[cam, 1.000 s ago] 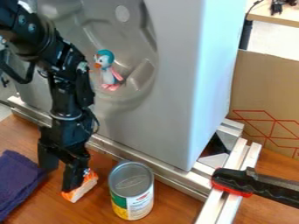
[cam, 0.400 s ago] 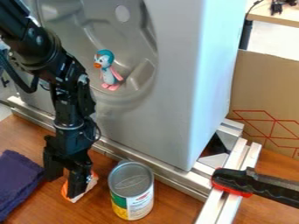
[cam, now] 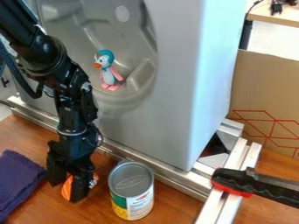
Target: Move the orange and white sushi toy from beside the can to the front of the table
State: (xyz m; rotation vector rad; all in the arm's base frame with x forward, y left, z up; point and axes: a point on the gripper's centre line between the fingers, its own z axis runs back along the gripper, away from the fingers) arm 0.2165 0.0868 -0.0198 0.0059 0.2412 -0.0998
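Two spread fingers of my claw [cam: 66,193] straddle the orange piece [cam: 67,187], lower left, their gap giving it room; the can [cam: 132,194] stands upright just beside.

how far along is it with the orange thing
Done: the pincer is down at the orange thing, its jaws apart on either side.
In hand: it looks to be at the grasping stage, though contact with both jaws can't be made out.
Left: the orange thing seems to rest on the table, so a firm grip, a lift and any placing likely remain.
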